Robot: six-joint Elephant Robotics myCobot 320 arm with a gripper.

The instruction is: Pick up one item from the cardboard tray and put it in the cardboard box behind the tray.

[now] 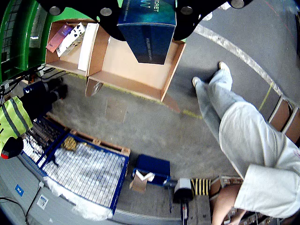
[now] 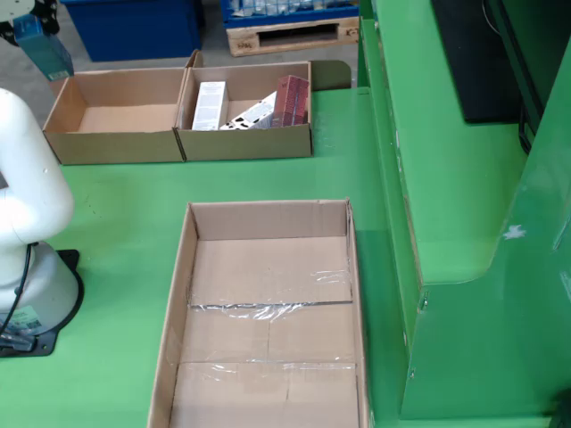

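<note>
A dark blue carton (image 1: 150, 37) hangs under my gripper (image 1: 146, 8), whose black jaws are shut on its top at the upper edge of the wrist view. Below it lies the empty cardboard box (image 1: 136, 65). Beside that stands a second cardboard box (image 1: 70, 47) holding white and purple cartons. In the fixed view the gripper and blue carton (image 2: 40, 45) sit at the top left, high over the empty box (image 2: 116, 120). The box with cartons (image 2: 250, 111) is to its right. The large flat cardboard tray (image 2: 178, 294) lies in front, with only tape on its floor.
The arm's white base (image 2: 27, 232) stands left of the tray. A raised green housing (image 2: 446, 178) walls the table's right side. Off the table, a person in white (image 1: 253, 154) stands on the floor near a wire cage (image 1: 84, 173) and a blue bin (image 1: 152, 166).
</note>
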